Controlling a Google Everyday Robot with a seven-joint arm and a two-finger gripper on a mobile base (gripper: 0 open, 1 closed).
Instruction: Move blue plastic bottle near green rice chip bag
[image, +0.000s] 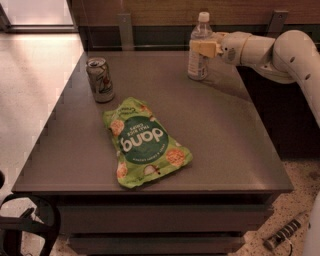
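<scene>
The blue plastic bottle (198, 59) stands upright at the far right of the grey table (235, 135), its white cap on top. My gripper (202, 48) reaches in from the right at the bottle's upper half and its pale fingers sit around the bottle. The green rice chip bag (146, 142) lies flat in the middle of the table, toward the front, well apart from the bottle.
A silver soda can (100, 79) stands at the far left of the table. A dark wall panel runs behind the table. Light floor lies to the left, and a small tool (281, 234) lies on the floor at the lower right.
</scene>
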